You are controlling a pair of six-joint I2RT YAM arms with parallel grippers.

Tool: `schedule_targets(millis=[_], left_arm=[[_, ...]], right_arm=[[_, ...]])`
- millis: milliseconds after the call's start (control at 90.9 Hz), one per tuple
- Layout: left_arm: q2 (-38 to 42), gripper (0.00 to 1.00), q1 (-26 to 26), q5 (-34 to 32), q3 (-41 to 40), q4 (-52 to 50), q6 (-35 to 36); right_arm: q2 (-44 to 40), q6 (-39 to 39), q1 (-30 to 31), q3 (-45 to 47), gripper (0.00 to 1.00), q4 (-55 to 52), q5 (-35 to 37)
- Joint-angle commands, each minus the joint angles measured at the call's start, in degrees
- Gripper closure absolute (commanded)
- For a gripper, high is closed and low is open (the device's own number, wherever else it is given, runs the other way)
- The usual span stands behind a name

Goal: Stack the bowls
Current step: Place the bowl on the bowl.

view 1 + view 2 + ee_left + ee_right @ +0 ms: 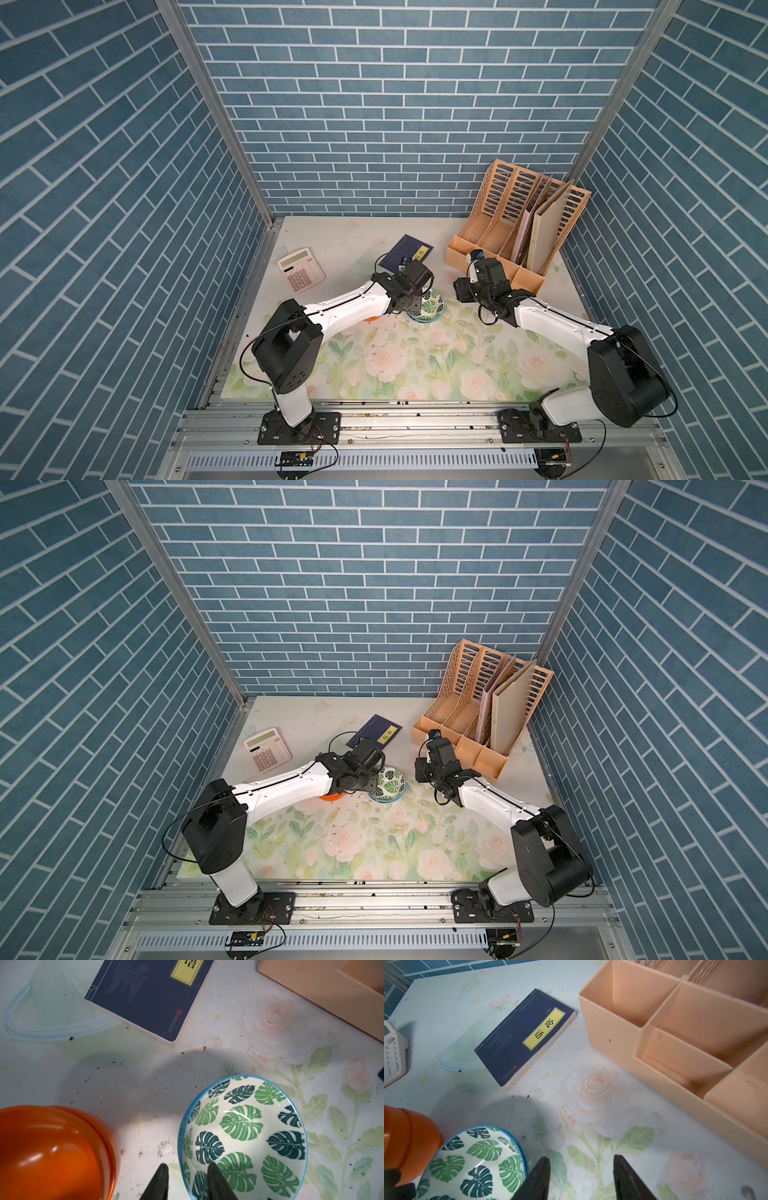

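Two leaf-print bowls [245,1132] with blue rims sit nested in each other mid-table, in both top views [430,308] [390,786]. Two glossy orange bowls [52,1151], also nested, stand just left of them, mostly under my left arm [372,319]. My left gripper [188,1165] straddles the leaf bowls' near rim, one finger inside the bowl and the other outside with a small gap to the rim. My right gripper [581,1157] hangs open and empty over bare table just right of the leaf bowls [473,1163].
A dark blue book [407,253] lies behind the bowls. A pink-white calculator [301,270] sits at the back left. A peach file organizer [519,232] with folders fills the back right corner, close behind my right wrist.
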State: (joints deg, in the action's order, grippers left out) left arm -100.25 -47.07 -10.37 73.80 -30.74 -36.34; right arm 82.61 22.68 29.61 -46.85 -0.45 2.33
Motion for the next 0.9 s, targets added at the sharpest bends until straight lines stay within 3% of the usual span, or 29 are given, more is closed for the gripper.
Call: schedule_targets(millis=[0, 297, 682, 891], left_arm=[[-1.25, 0.66, 0.21, -0.59, 0.16, 0.12, -0.55], [-2.30, 0.74, 0.62, -1.82, -0.45, -0.30, -0.52], [-2.90, 0.75, 1.24, -1.50, -1.31, 0.28, -0.44], [-2.80, 0.81, 1.71, -0.79, -2.08, 1.19, -0.64]], right_arm=[[-0.26, -0.09, 0.02, 0.82, 0.47, 0.95, -0.48], [-0.34, -0.09, -0.01, 1.39, 0.47, 1.18, -0.66], [-0.52, -0.04, -0.14, 1.94, 0.47, 1.31, -0.74], [-0.30, 0.01, -0.08, 2.06, 0.47, 1.49, -1.04]])
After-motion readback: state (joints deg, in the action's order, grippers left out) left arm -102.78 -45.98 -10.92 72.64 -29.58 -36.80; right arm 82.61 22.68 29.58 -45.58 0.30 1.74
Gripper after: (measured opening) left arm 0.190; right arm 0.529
